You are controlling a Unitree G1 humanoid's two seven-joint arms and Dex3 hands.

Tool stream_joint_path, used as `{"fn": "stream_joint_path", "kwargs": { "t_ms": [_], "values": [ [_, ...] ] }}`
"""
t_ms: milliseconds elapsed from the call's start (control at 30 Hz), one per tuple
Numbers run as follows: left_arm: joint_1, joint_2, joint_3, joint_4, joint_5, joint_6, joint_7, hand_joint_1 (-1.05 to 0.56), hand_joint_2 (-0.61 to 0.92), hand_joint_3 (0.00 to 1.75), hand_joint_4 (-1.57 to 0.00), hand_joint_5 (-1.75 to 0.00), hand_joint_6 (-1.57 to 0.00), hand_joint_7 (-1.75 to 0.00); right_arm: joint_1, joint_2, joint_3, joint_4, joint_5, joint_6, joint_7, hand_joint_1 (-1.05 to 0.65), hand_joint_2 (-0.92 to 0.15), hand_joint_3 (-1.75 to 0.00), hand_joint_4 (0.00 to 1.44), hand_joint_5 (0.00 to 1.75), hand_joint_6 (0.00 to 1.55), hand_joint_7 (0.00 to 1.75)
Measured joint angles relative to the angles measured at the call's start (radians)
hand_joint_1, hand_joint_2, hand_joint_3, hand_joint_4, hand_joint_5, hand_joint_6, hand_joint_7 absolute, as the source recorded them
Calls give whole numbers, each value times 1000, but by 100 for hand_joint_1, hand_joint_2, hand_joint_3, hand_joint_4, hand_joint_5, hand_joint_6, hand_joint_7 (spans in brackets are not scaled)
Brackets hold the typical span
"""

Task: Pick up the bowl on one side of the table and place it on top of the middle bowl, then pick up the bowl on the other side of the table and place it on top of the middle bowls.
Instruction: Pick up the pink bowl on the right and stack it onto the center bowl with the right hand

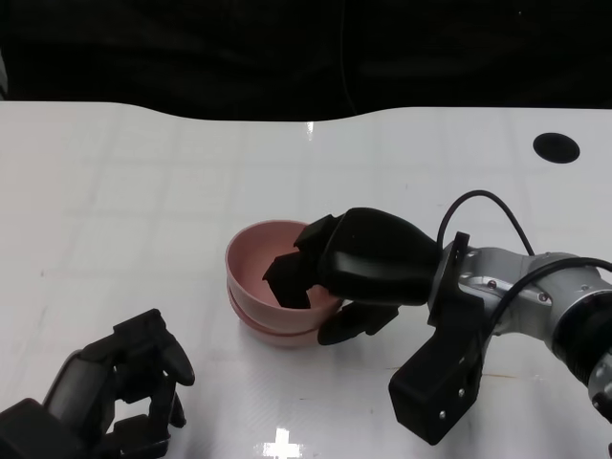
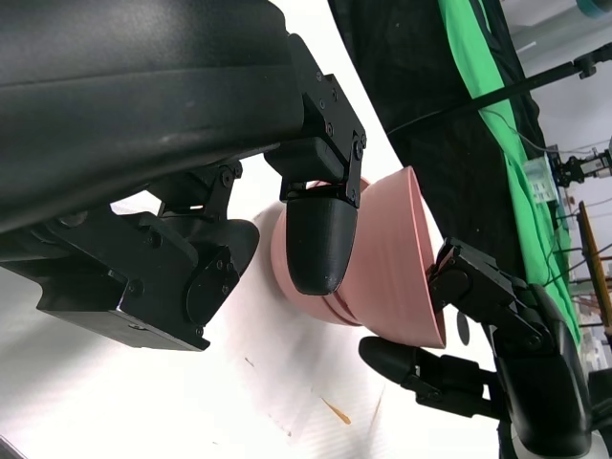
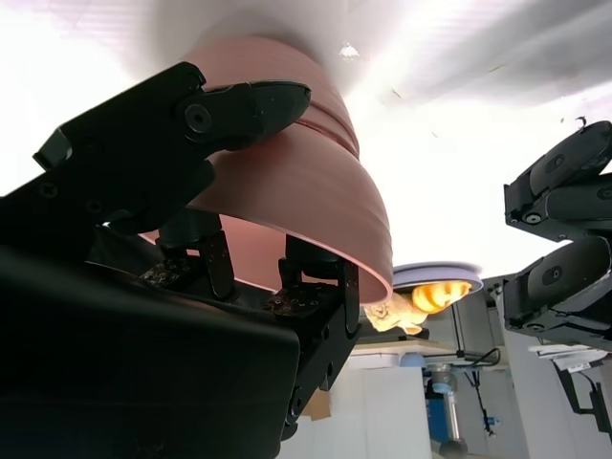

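A stack of pink bowls stands mid-table, and its lower bowl (image 1: pixel 273 331) shows only as a rim. My right hand (image 1: pixel 368 263) grips the top pink bowl (image 1: pixel 251 268) by its right rim, with fingers inside and the thumb outside underneath. In the left wrist view the top bowl (image 2: pixel 392 258) sits tilted in the stack, pinched by the right hand (image 2: pixel 507 335). From behind the right hand (image 3: pixel 143 287), the right wrist view shows that bowl (image 3: pixel 306 191). My left hand (image 1: pixel 105 392) rests at the near left, apart from the bowls and holding nothing.
The white table (image 1: pixel 143 191) has a round black hole (image 1: pixel 556 146) at its far right. A black cable (image 1: pixel 478 203) loops over my right forearm. Beyond the table's far edge everything is dark. A green cloth (image 2: pixel 478 76) hangs past the table in the left wrist view.
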State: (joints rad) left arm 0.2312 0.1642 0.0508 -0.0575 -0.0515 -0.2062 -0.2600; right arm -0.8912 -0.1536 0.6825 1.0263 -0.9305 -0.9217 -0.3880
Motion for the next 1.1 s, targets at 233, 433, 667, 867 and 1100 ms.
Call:
{"fn": "stream_joint_path", "kwargs": {
  "t_ms": [233, 433, 667, 867, 1100],
  "values": [
    [0, 0, -6, 0, 14, 2, 11, 17, 66, 111, -70, -175, -58, -174, -5, 23, 32, 45, -22, 12, -65, -24, -84, -25, 86, 175, 66, 175],
    [-4, -1, -6, 3, 22, 2, 11, 17, 66, 111, -70, -175, -58, -174, -15, 26, 61, 71, -42, 44, -85, -22, -84, -22, 86, 175, 65, 175],
    [-7, -1, -7, 8, 23, 2, 11, 18, 67, 109, -69, -175, -58, -174, -54, 31, 77, 99, -49, 69, -103, -16, -84, -20, 85, 175, 62, 175],
    [-9, -6, -7, 15, 12, 2, 11, 20, 68, 108, -70, -175, -58, -174, -77, 44, 94, 134, -49, 83, -103, -16, -83, -18, 85, 175, 63, 175],
    [-10, -8, -8, 24, 13, 1, 11, 19, 68, 109, -70, -175, -58, -174, -82, 53, 97, 155, -48, 110, -112, -23, -85, -17, 87, 169, 69, 157]
  ]
}}
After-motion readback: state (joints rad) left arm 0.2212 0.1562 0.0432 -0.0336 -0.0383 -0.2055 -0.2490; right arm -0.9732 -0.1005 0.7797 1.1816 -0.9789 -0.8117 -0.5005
